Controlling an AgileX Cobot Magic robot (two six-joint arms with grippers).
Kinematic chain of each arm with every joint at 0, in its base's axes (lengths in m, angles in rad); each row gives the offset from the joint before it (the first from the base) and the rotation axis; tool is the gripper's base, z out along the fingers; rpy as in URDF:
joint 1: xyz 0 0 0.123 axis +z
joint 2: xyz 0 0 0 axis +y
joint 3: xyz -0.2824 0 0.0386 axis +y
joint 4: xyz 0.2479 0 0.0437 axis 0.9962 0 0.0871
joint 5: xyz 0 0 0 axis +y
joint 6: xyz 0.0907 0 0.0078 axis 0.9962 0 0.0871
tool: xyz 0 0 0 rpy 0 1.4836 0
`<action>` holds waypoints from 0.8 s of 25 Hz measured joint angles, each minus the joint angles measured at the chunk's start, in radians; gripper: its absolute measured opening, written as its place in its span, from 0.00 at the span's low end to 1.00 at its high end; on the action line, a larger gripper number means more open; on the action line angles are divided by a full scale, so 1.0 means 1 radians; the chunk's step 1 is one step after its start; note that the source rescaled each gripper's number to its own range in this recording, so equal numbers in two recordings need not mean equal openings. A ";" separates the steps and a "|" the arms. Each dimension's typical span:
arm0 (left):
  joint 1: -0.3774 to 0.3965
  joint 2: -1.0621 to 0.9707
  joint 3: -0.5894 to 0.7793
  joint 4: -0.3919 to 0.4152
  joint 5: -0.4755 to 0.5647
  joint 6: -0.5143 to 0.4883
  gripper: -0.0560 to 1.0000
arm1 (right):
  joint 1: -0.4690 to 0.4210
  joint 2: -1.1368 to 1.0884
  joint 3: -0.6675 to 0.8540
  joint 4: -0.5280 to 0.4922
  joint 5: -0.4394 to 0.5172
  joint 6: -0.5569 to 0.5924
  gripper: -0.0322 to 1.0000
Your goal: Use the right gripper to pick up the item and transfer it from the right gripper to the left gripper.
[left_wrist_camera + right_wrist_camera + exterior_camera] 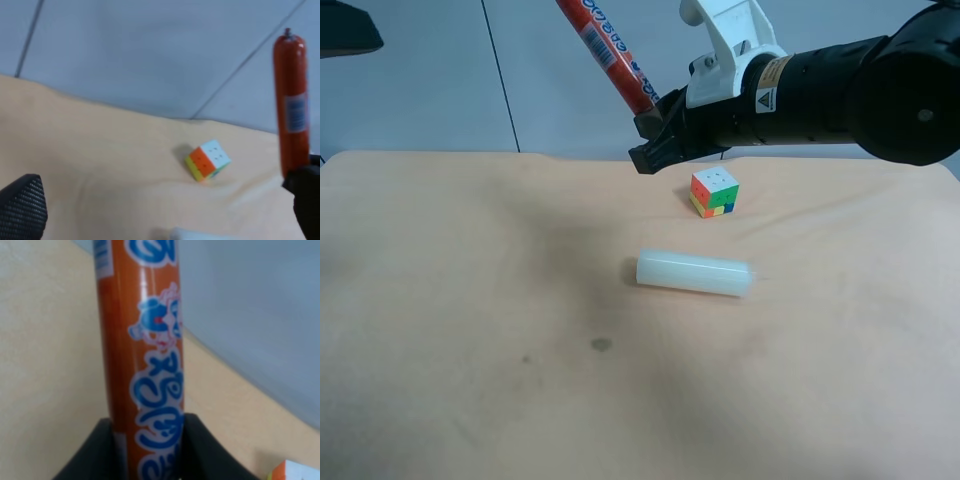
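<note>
Two loose items, cube (714,191), white tube (693,273), near rt claw (648,125) gripping sausage (605,45)

The peach-coloured desk (470,300) carried a multicoloured puzzle cube (714,192) and, near it at its six o'clock in the exterior high view, a white cylinder (694,273) on its side.

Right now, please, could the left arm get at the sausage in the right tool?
Probably yes: the sausage sticks up bare above the right tool, with only open air before it in the left wrist view.
</note>
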 joint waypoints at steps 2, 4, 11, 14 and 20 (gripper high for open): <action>-0.059 0.041 -0.023 -0.001 -0.039 0.006 1.00 | 0.000 0.000 0.000 0.000 0.000 0.000 0.04; -0.122 0.084 -0.035 -0.001 -0.104 0.010 1.00 | 0.000 0.000 0.000 0.000 0.000 0.000 0.04; -0.283 0.234 -0.054 -0.003 -0.300 0.013 1.00 | 0.000 0.000 0.000 0.000 0.000 0.000 0.04; -0.317 0.305 -0.096 -0.006 -0.303 0.013 1.00 | 0.000 0.000 0.000 0.000 0.000 0.000 0.04; -0.350 0.437 -0.238 0.005 -0.254 0.013 1.00 | 0.000 0.000 0.000 0.000 0.000 0.000 0.04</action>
